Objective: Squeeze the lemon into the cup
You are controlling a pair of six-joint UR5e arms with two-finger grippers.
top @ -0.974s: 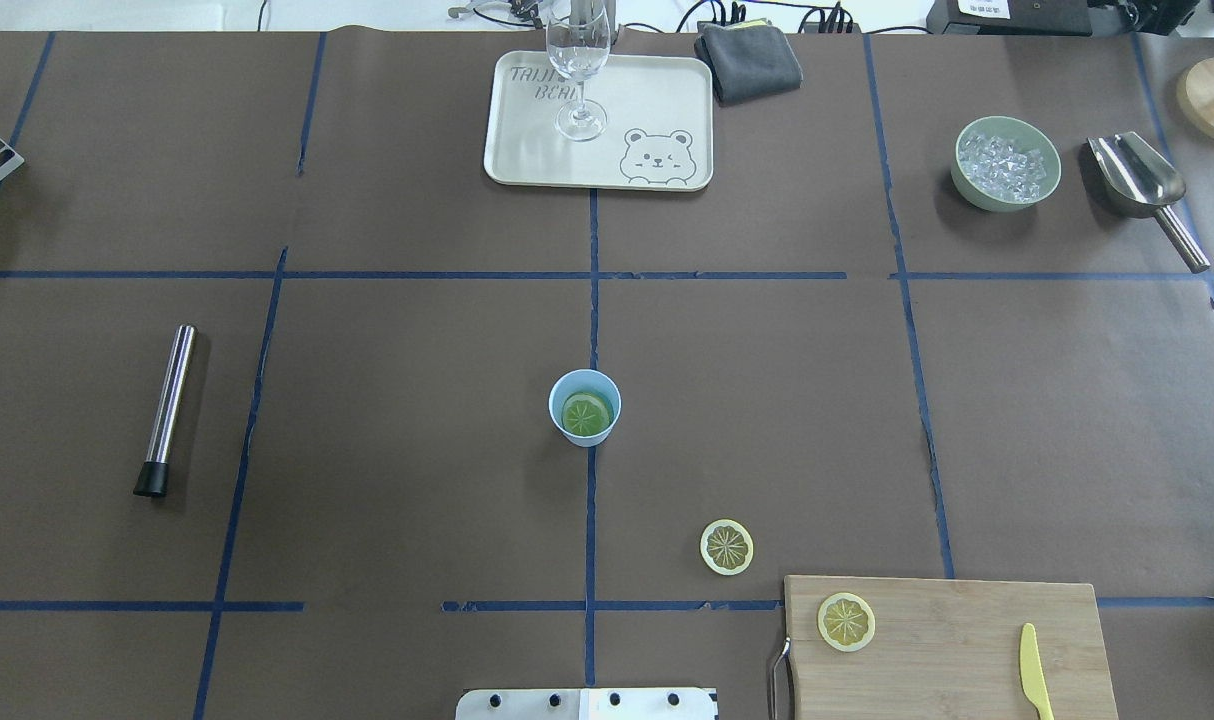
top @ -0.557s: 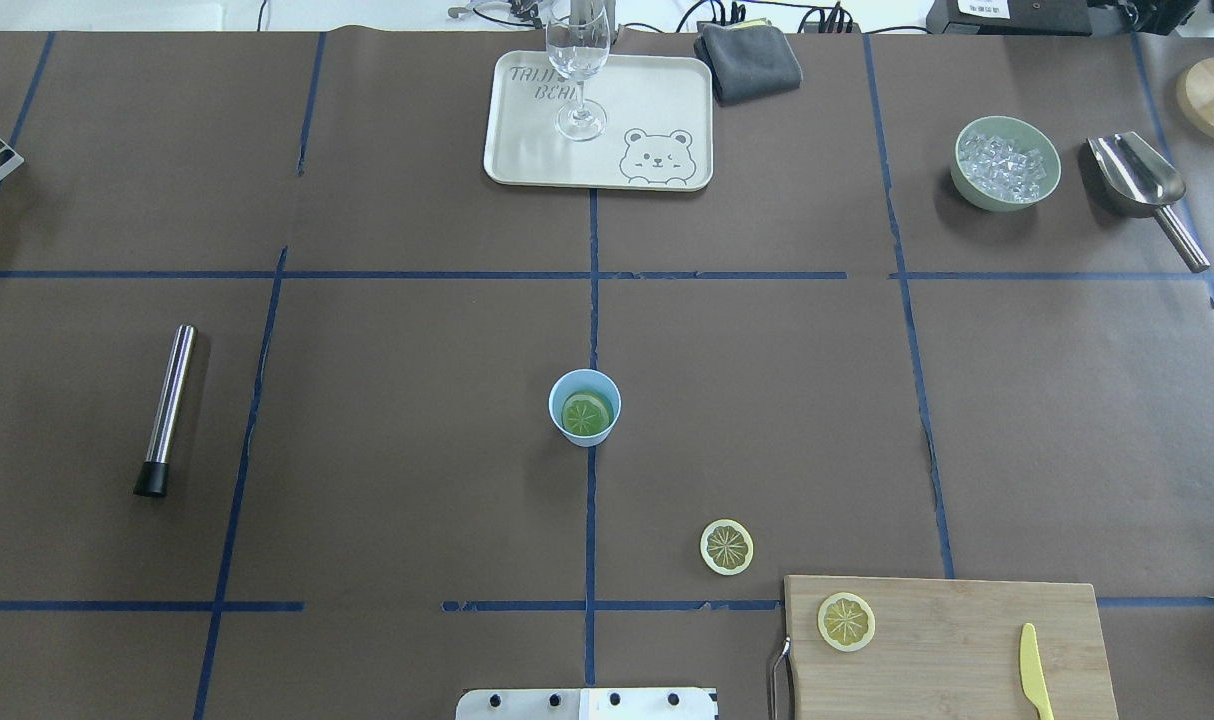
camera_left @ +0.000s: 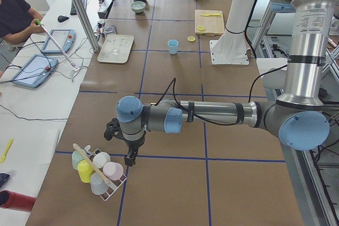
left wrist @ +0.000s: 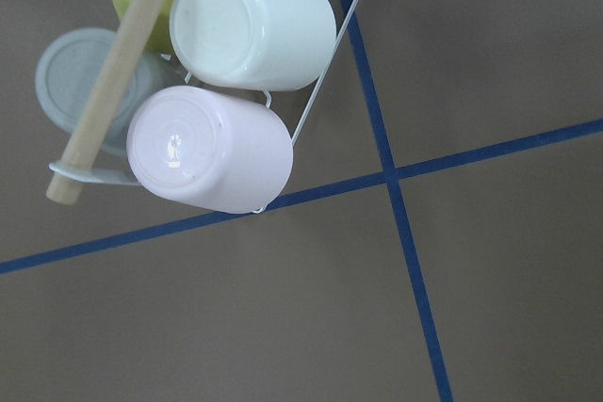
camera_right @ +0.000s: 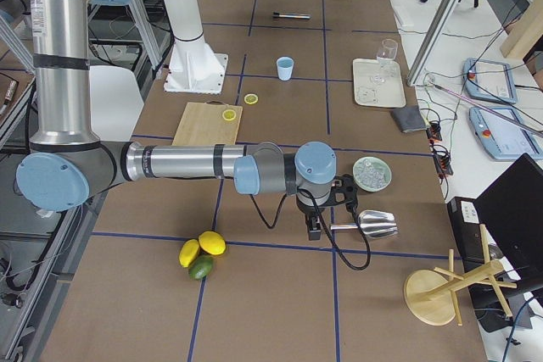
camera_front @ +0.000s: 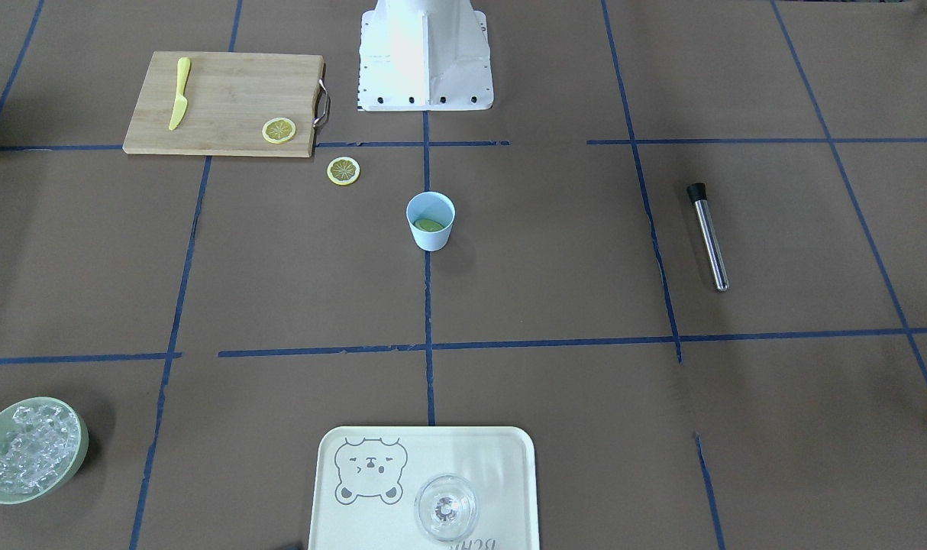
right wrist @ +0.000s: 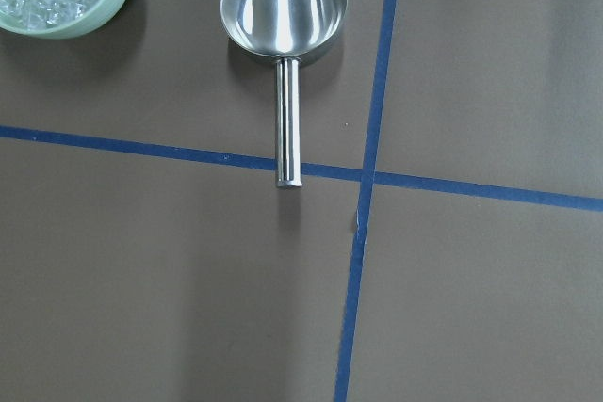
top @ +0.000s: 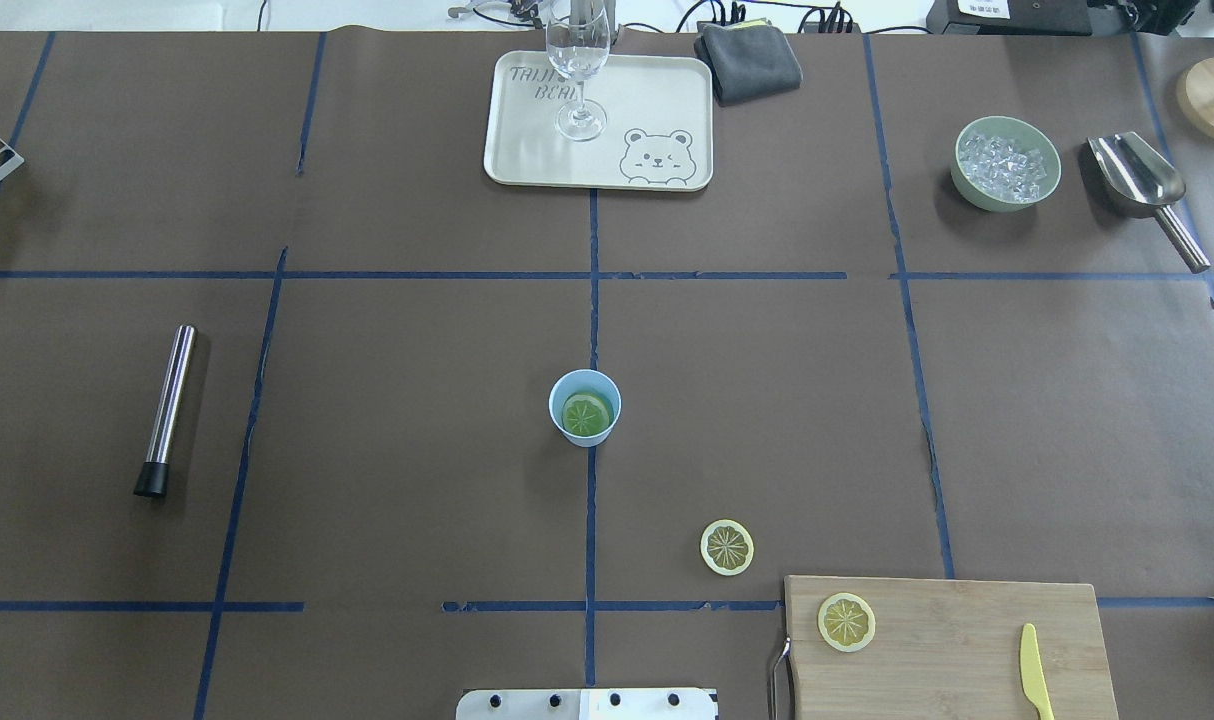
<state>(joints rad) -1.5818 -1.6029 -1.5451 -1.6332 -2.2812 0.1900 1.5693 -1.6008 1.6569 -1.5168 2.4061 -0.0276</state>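
One thin round green lime slice (top: 587,413) lies inside the small light-blue cup (top: 585,432) — left gripper (camera_left: 129,159) and right gripper (camera_right: 314,230) hang well away on opposite sides of it, neither clearly nearer, their fingers' spread impossible to tell.

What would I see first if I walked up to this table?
Probably the light-blue cup in the middle of the table, with a lime slice lying inside it. Next, the bear-face tray at the edge farthest from the robot, holding a clear glass.
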